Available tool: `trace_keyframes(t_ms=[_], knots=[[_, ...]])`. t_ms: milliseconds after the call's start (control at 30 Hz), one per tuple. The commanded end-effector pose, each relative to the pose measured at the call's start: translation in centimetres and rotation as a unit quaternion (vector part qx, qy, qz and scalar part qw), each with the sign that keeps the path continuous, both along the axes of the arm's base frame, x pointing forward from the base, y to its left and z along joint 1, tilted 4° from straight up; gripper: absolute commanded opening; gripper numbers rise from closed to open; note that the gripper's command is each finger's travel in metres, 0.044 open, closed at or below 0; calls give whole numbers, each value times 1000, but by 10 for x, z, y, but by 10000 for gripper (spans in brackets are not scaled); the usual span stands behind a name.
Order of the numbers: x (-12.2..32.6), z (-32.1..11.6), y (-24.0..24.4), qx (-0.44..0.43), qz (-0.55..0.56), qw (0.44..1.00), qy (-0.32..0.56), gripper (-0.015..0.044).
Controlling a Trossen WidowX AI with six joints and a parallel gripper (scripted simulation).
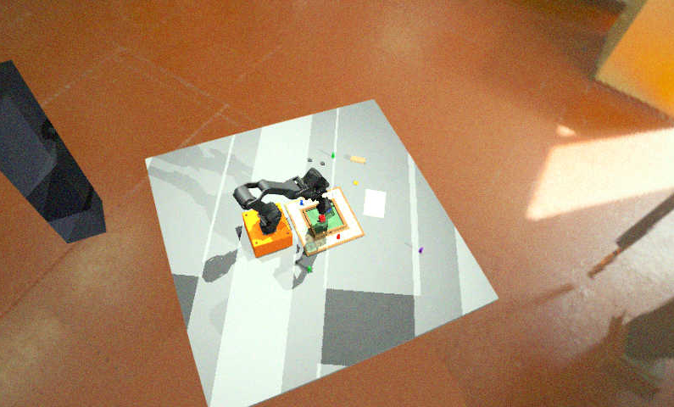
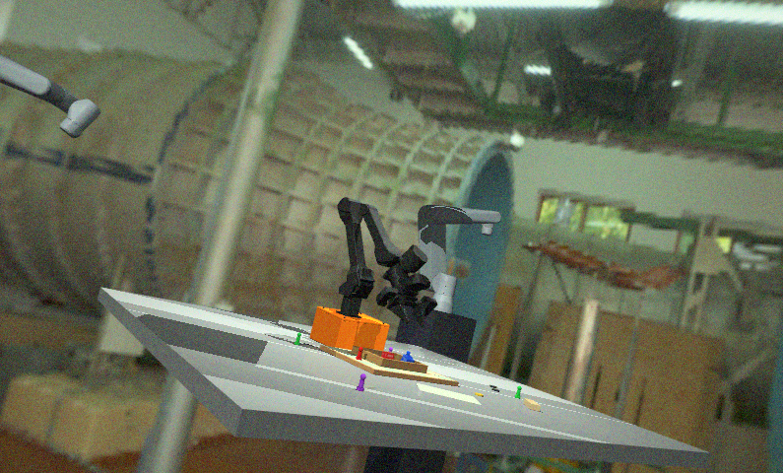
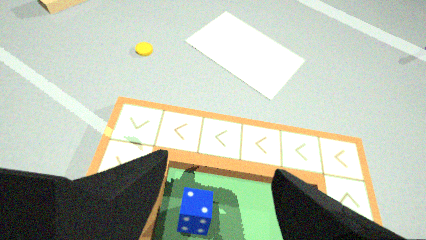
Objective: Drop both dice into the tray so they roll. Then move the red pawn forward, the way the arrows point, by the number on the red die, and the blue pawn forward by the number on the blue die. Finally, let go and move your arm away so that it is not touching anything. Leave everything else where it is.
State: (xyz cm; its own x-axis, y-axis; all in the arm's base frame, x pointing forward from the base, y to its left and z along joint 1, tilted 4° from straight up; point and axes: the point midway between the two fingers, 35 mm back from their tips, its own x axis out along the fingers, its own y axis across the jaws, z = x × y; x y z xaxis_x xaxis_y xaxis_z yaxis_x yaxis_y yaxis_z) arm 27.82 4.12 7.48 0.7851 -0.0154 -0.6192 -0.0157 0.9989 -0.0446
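Observation:
My gripper (image 2: 424, 315) (image 3: 220, 168) is open and empty above the tray (image 1: 330, 231) (image 2: 407, 365) (image 3: 300, 176). The blue die (image 1: 328, 210) (image 3: 196, 210) is below the fingers, within the tray's walls. Its upper face in the wrist view shows two pips; I cannot tell whether it is at rest. The red die (image 1: 322, 218) (image 2: 387, 355) is in the tray; its number is too small to read, and the wrist view does not show it clearly. The red pawn (image 1: 338, 236) (image 2: 359, 353) and blue pawn (image 1: 301, 203) stand on the arrow track around the tray.
Green pawns (image 1: 333, 155) (image 1: 309, 269), a purple pawn (image 1: 420, 250) (image 2: 360, 382), a yellow disc (image 1: 355, 182) (image 3: 144, 48), a white sheet (image 1: 374, 203) (image 3: 246, 55), a wooden block (image 1: 358, 159) (image 2: 532, 404) and small dark pieces (image 1: 322, 163) lie or stand around the board (image 3: 260, 144).

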Motion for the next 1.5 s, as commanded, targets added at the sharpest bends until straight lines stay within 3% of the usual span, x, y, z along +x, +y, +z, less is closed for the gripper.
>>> trace_keyframes(t_ms=[0,100,167,367,633,800,867,967,1167,1300,1467], knots=[[0,30,1,3,-4,1000,-10,367],[0,30,1,3,-4,1000,-10,440],[2,28,1,1,-4,1000,8,440],[17,11,2,-11,-5,985,170,440],[27,-13,-1,-3,-19,924,382,440],[27,-15,-2,-2,-21,917,399,440],[27,-11,-1,-8,-16,934,357,440],[31,-14,-21,7,-48,931,362,361],[30,-29,-104,75,-182,906,374,204],[21,-37,-149,113,-252,885,375,200],[20,-38,-151,115,-255,884,375,200]])
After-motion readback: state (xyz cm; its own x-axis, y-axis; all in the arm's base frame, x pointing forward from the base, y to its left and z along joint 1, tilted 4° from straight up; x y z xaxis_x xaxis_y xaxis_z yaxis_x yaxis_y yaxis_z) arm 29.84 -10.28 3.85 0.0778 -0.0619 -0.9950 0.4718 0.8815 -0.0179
